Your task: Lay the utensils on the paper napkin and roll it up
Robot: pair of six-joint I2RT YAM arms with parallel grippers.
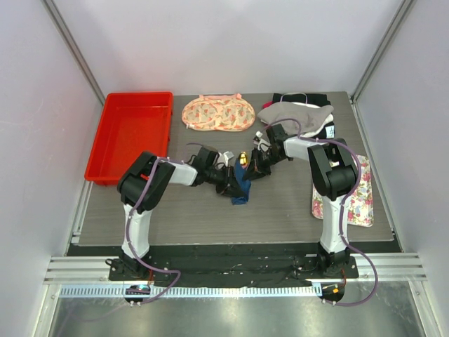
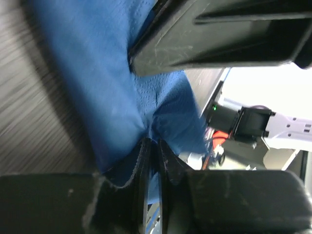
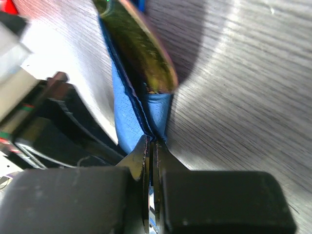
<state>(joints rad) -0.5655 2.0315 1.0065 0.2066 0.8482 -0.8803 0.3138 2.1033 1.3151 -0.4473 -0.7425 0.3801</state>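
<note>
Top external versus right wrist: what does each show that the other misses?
Only top external: the peach floral cloth and the floral mat lying off to the sides. Only right wrist: the right gripper seen up close, tips pinched shut on a fold of the blue napkin. Both: that napkin, a utensil's yellowish end against it, and the table.

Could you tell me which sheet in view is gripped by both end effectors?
The dark blue napkin: left end effector and right end effector pinch it; peach floral cloth and floral mat lie untouched.
</note>
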